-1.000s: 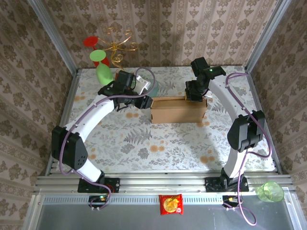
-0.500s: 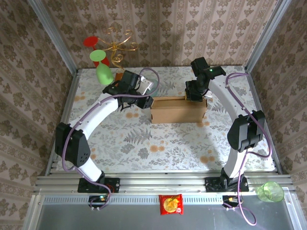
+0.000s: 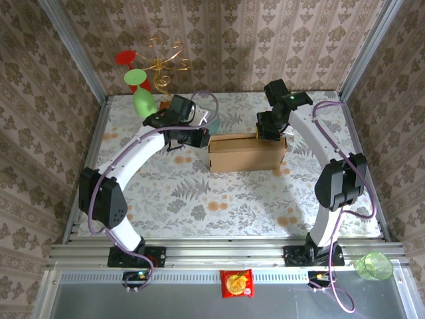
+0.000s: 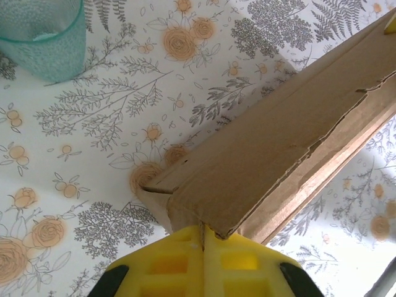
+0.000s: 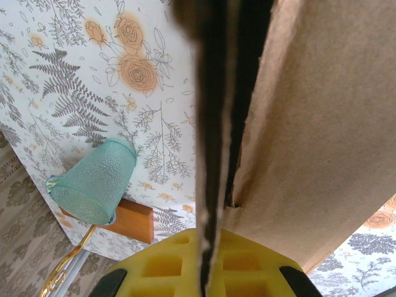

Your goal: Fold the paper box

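The paper box (image 3: pixel 247 153) is a plain brown carton lying lengthwise at the middle back of the table. My left gripper (image 3: pixel 201 138) sits at its left end. In the left wrist view the yellow fingers (image 4: pixel 167 263) are shut, with the corner of a cardboard flap of the box (image 4: pixel 278 142) pinched in their seam. My right gripper (image 3: pixel 265 135) is on the box's back top edge. In the right wrist view its gripper (image 5: pixel 204 247) is shut on a thin upright flap edge, with the box's wall (image 5: pixel 322 124) to the right.
A teal cup (image 4: pixel 43 37) stands close behind the box's left end, also in the right wrist view as a teal cup (image 5: pixel 93 179) beside a wooden slab (image 5: pixel 133 223). A green stemmed glass hangs upside down at the back left on a gold wire stand (image 3: pixel 166 60).
My left gripper has closed on a flap corner. The right gripper and the box have stayed put.
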Tool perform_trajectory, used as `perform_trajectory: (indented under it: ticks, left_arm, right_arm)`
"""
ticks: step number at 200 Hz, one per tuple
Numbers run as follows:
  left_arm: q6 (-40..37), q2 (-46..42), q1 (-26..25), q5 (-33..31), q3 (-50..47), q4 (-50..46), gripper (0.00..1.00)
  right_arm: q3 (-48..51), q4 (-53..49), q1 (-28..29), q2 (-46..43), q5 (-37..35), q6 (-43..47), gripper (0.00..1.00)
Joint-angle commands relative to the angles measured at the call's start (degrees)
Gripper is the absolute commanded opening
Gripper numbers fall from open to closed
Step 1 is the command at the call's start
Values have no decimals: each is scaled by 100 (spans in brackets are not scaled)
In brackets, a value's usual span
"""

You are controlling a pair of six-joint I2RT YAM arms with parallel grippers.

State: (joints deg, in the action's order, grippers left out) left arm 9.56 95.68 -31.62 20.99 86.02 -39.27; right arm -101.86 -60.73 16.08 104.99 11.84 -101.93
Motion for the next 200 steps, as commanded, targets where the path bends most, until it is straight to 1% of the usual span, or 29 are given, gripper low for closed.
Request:
perform_trajectory:
  ticks: [1,38,80,114,156,200]
  left_arm:
    - [526,160,-2,537,335,-226,4]
    - [1021,393,33,818,705,-610,2]
    - [1537,481,74,1034,807,-676,2]
    - [1669,612,85,1102,1052,-973,1]
    - [2239,522,103,1277,688,-496,1]
    - [2658,522,169,1506,614,-191,0]
  right_arm:
    - [264,-409,77,161,-102,42,0]
    - [279,-388,75,184,-103,48,0]
    - [343,-371,74,163,-111,50,0]
    - [351,-361,75,186,-111,47,0]
    - [400,-327,79,184,-102,51,0]
    - [427,-317,78,195,-103,55,0]
